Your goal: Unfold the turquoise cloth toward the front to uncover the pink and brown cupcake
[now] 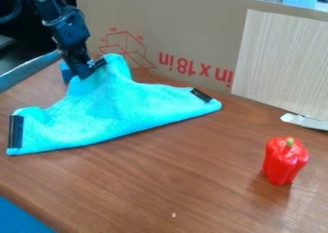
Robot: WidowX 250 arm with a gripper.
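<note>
Turquoise cloth [106, 114] spreads below the tool [91, 71], its far corner gripped

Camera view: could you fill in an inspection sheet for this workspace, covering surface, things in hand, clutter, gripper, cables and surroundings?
Surface: brown wood-grain table, a small pale speck near the front.
Things in hand: turquoise cloth, spread unevenly and peaked at the gripper, dark strips at two corners.
Clutter: red pepper upright at right; white scrap by the pale panel; blue object behind the cloth.
Gripper: against the cloth's raised part; grip unclear.
Cables: nothing seen for certain.
Surroundings: cardboard with red print behind the cloth, pale panel against it.
</note>
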